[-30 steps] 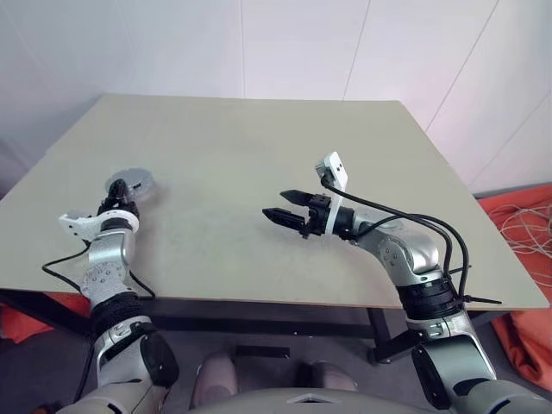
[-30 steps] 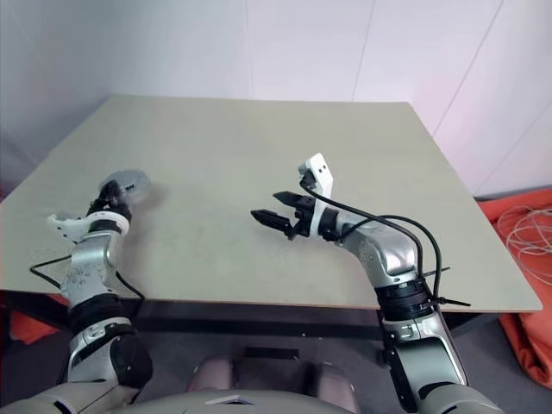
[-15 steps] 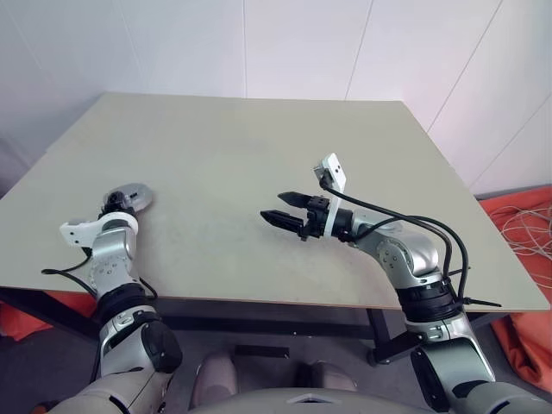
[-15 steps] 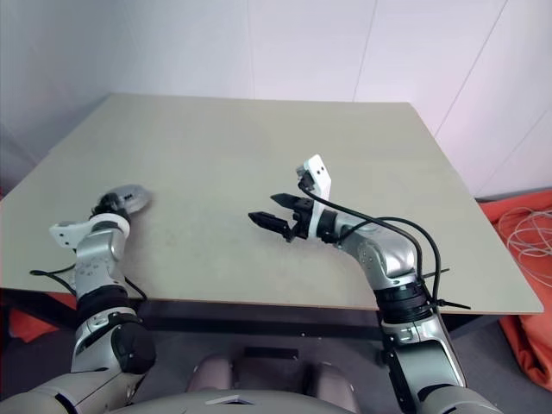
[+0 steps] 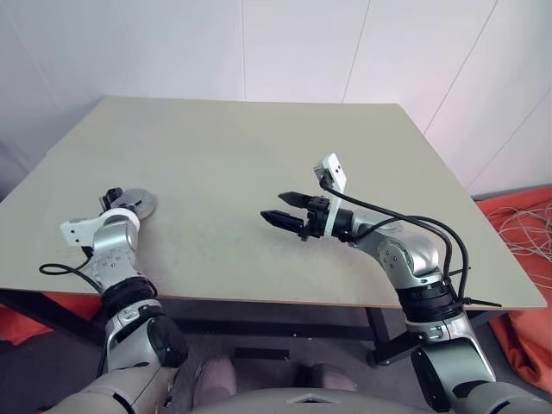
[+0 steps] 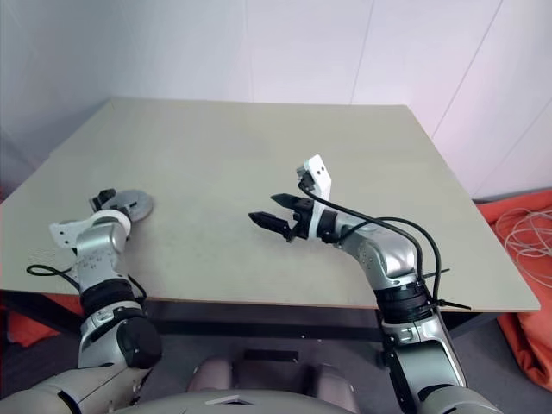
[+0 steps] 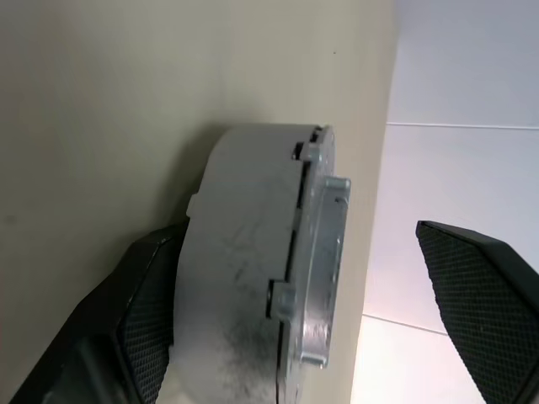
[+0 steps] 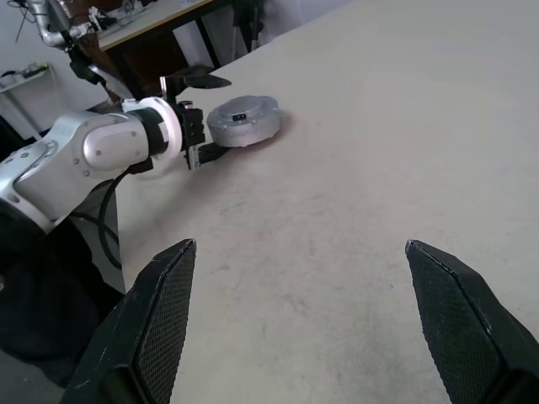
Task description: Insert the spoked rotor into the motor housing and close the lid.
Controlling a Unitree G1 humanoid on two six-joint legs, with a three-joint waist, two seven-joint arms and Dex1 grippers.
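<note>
Gaping left gripper (image 8: pixel 204 116): at the lower left of the head view it is standing wide, straddling the motor housing (image 8: pixel 244 122). It is gripping nothing. In the left wrist view one of its fingers (image 7: pixel 147 320) is lying against the round grey wall, or just beside it, and the other is standing well apart on the far side.

Right gripper (image 5: pixel 274 204): it is hanging spread wide and empty over the middle of the frame, above bare board and well apart from the housing.

Motor housing: it is sitting flat on the table (image 5: pixel 259 138) near the left edge, just beyond the left gripper.

Lid (image 7: pixel 320 269): it is resting on top of the housing as a brighter flanged cap, so whatever is inside is hidden from me.

Handling: it is looking like solid metal to me, so stiff, fairly heavy for its size and not likely to dent. The brushed wall is probably slippery against the pads.

Where to hold: I am judging the straight side wall, across the full width, to be the safest grip. The lid's thin flange is offering little to pinch, and pinching there could tip the cap.

Risk: a nudge from the near finger could be enough to slide the housing toward the table's left edge.
</note>
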